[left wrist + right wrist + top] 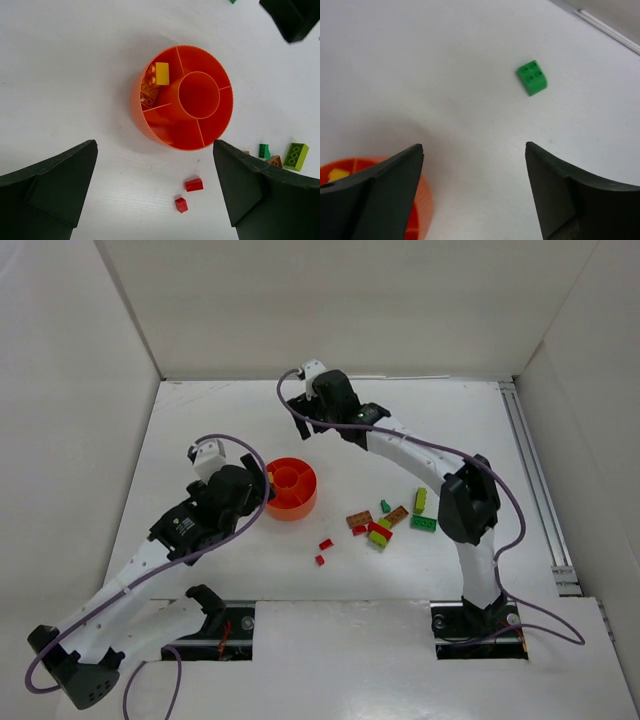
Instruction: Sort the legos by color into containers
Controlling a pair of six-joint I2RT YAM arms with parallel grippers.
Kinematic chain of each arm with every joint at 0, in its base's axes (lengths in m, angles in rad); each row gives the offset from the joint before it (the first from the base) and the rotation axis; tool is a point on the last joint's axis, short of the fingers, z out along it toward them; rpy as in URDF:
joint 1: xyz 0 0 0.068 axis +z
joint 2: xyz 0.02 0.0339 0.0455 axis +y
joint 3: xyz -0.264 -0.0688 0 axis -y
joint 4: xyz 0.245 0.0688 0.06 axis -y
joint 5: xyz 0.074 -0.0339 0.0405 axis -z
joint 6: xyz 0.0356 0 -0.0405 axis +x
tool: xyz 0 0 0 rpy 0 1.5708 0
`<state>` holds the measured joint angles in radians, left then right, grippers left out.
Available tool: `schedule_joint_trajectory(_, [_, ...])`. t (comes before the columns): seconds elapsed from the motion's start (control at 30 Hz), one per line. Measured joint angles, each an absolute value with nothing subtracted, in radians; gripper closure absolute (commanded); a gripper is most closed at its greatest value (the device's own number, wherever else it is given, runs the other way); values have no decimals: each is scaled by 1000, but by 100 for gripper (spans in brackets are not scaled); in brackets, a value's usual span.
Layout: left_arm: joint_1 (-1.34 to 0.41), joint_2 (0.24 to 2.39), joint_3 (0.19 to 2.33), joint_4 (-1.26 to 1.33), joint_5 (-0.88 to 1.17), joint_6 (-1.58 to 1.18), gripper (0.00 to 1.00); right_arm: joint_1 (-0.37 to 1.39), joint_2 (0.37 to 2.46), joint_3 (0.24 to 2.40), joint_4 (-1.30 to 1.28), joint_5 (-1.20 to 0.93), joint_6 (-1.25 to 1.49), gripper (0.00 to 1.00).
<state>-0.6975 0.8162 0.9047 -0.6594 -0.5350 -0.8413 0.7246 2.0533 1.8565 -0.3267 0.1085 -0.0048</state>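
Note:
The red-orange bowl (291, 489) has a raised centre and several compartments. In the left wrist view the bowl (220, 120) holds a yellow brick (161, 73) and orange-brown bricks (148, 91) in one compartment. Two small red bricks (194, 184) (181, 204) lie on the table below it, between my left fingers. My left gripper (155, 147) (262, 492) is open and empty, just left of the bowl. My right gripper (474, 147) (300, 421) is open and empty, behind the bowl. A green brick (532, 77) lies beyond it.
Right of the bowl lie loose bricks: brown (359, 519), red and lime (379, 532), green (423, 524), lime (421, 500), small green (385, 506). The two red bricks (323, 550) lie nearer the front. White walls enclose the table; a rail (535, 480) runs along its right side.

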Motion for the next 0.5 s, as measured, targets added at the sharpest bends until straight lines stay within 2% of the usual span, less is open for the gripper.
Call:
schedule_joint_trajectory(0.1, [-688,848,919,-658,-530,-828,0,685,2157,1979,-333,129,-18,1])
schedule_joint_trajectory(0.5, [-522,876,939,-585,-417,-720,0,500,2680,2473,-290,-207,-150,1])
